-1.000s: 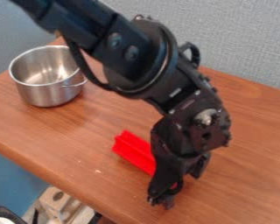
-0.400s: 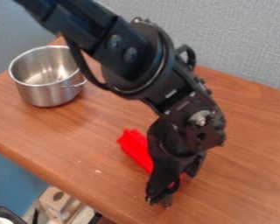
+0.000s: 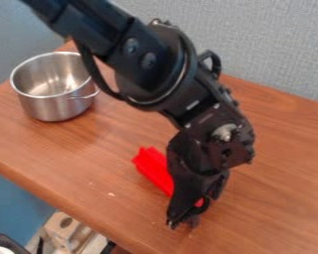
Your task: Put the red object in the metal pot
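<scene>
The red object (image 3: 151,168) lies on the wooden table (image 3: 69,149) near its front edge. Its right end is hidden behind my black gripper (image 3: 183,214). The gripper points steeply down right at the block, with the fingertips low near the table edge. The wrist body blocks the jaws, so I cannot see how wide they stand or whether they touch the block. The metal pot (image 3: 49,85), shiny and round with a small side handle, stands upright at the back left, well apart from the gripper.
The black arm (image 3: 135,50) slants from the top left across the middle of the table. The table's front edge runs just below the gripper, with a white item (image 3: 63,236) on the floor beyond. A grey wall rises behind the table.
The hand has shifted slightly to the left over the block. The red block's visible part looks a little narrower and slightly turned. The pot has not moved.
</scene>
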Robot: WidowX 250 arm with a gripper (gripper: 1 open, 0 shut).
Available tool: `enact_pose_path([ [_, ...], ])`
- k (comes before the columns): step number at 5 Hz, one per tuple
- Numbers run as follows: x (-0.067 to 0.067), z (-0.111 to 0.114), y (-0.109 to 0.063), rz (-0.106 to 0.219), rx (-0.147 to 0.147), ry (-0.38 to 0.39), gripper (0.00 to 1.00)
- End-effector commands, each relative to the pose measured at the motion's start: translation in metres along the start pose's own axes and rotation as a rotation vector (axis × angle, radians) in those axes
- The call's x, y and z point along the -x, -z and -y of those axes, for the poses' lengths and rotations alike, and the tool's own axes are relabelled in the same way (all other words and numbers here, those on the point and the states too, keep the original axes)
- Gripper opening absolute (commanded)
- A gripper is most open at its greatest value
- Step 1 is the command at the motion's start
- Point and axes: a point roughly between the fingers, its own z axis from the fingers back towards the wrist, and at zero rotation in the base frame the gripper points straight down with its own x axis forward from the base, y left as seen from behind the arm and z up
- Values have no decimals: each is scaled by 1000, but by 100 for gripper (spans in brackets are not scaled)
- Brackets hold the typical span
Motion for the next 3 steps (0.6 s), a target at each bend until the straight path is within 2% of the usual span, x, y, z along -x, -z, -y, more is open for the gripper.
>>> enact_pose_path([
  [1,-4,-5,9,16,-24,-39,0],
  [3,-3,-11,11,50,-43,-91,0],
])
